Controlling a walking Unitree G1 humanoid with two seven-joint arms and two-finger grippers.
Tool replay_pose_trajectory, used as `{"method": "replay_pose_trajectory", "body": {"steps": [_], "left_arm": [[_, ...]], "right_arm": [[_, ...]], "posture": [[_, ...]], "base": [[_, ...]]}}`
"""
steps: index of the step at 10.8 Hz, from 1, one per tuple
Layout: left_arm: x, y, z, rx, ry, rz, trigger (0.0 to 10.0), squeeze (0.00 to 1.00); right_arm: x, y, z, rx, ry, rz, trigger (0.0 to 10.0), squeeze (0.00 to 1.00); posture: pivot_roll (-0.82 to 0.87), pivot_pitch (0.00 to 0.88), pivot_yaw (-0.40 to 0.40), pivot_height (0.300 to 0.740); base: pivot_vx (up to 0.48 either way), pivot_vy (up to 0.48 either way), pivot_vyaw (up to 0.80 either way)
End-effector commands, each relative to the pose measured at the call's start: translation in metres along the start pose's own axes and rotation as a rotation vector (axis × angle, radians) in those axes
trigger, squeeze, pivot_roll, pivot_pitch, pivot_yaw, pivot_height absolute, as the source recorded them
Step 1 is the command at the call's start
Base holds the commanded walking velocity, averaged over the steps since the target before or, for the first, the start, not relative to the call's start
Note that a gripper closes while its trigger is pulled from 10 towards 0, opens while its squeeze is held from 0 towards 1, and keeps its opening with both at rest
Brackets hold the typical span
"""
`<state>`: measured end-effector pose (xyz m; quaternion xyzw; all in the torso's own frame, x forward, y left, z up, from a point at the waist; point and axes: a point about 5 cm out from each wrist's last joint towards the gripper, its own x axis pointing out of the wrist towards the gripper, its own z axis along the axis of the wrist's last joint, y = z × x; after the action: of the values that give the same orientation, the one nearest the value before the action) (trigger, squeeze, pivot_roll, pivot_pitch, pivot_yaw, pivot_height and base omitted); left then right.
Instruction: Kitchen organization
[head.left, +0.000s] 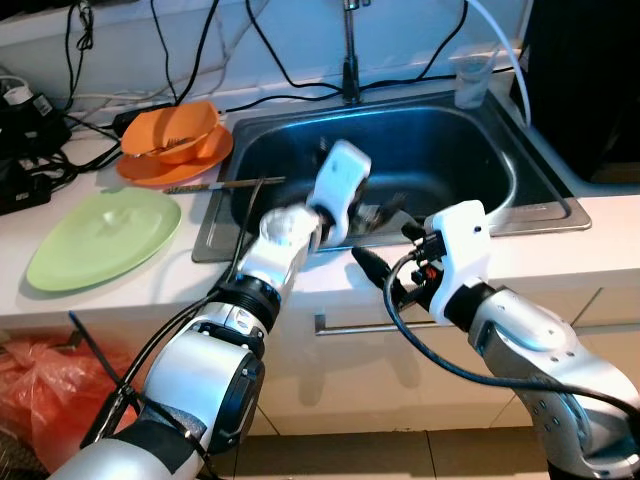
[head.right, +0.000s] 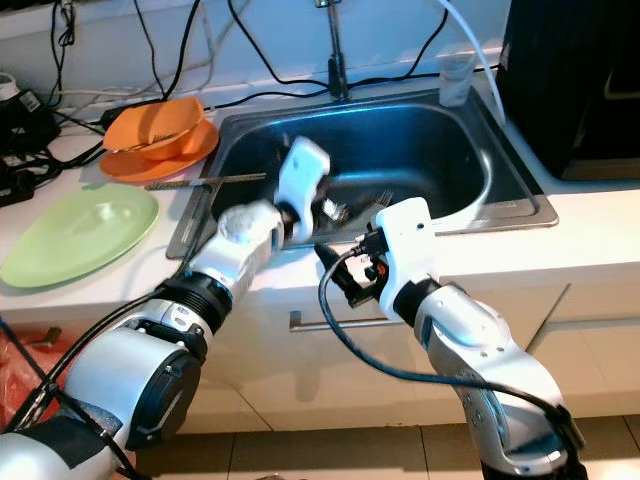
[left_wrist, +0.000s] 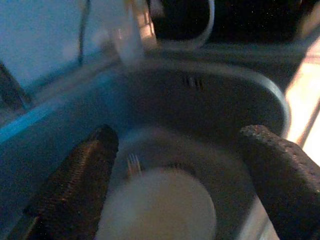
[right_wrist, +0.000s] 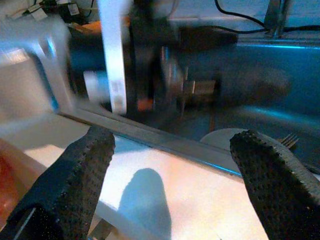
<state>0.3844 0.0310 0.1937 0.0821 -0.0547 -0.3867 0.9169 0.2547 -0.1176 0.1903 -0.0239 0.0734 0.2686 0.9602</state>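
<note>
A steel sink (head.left: 470, 140) is set into the white counter. My left arm reaches into it from the front. The left gripper (left_wrist: 177, 137) is open, its fingers (left_wrist: 85, 170) wide apart over a blurred white round dish (left_wrist: 160, 205) with a fork (left_wrist: 132, 162) beside it on the sink floor. The same white dish (right_wrist: 225, 137) and fork (right_wrist: 289, 140) show in the right wrist view. My right gripper (head.left: 388, 250) is open over the counter's front edge, just before the sink, holding nothing.
An orange bowl on an orange plate (head.left: 170, 140) and a green plate (head.left: 105, 238) sit on the counter to the left. A thin utensil (head.left: 225, 184) lies across the sink's left rim. A faucet (head.left: 350, 60), a clear cup (head.left: 472, 78) and cables are behind.
</note>
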Motion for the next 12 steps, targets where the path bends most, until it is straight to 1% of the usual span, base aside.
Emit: {"method": "replay_pose_trajectory", "body": {"steps": [1,2,4,5,6,7,8,9,12], "left_arm": [[-0.005,0.008,0.006,0.032,-0.037,0.028,10.0,1.0],[-0.009,0.014,0.009,0.061,-0.059,0.058,10.0,1.0],[-0.022,0.025,0.008,0.101,-0.068,0.111,10.0,1.0],[-0.031,0.033,0.006,0.163,-0.037,0.156,10.0,1.0],[-0.046,0.045,0.003,0.237,-0.011,0.247,10.0,1.0],[-0.065,0.062,-0.005,0.278,0.042,0.37,10.0,1.0],[-0.08,0.075,-0.012,0.327,0.094,0.435,10.0,1.0],[-0.085,0.08,-0.014,0.349,0.117,0.457,10.0,1.0],[-0.085,0.08,-0.014,0.349,0.117,0.457,10.0,1.0]], "right_arm": [[0.004,0.003,0.004,-0.015,-0.018,0.022,10.0,0.0],[0.008,0.001,0.004,-0.02,-0.023,0.027,10.0,0.0],[0.014,0.001,0.006,-0.025,-0.037,0.042,10.0,0.0],[0.017,0.0,0.008,-0.033,-0.063,0.027,10.0,0.0],[0.019,-0.007,0.014,-0.02,-0.105,-0.022,10.0,0.0],[0.02,-0.012,0.014,-0.009,-0.108,-0.045,10.0,0.0],[0.02,-0.011,0.012,-0.008,-0.103,-0.042,10.0,0.0],[0.02,-0.011,0.011,-0.008,-0.101,-0.04,10.0,0.0],[0.02,-0.011,0.011,-0.008,-0.101,-0.04,10.0,0.0]], "posture": [[-0.17,0.0,0.154,0.74],[-0.15,0.0,0.144,0.74],[-0.12,0.0,0.137,0.74],[-0.11,0.0,0.138,0.74],[-0.11,0.0,0.135,0.74],[-0.09,0.0,0.128,0.74],[-0.08,0.0,0.123,0.74],[-0.08,0.0,0.123,0.74],[-0.08,0.0,0.123,0.74]], "base": [[0.0,0.0,0.0],[0.0,0.0,0.0],[0.0,0.0,0.0],[0.0,0.0,0.0],[0.0,0.0,0.0],[0.0,0.0,0.0],[0.0,0.0,0.0],[0.0,0.0,0.0],[0.0,0.0,0.0]]}}
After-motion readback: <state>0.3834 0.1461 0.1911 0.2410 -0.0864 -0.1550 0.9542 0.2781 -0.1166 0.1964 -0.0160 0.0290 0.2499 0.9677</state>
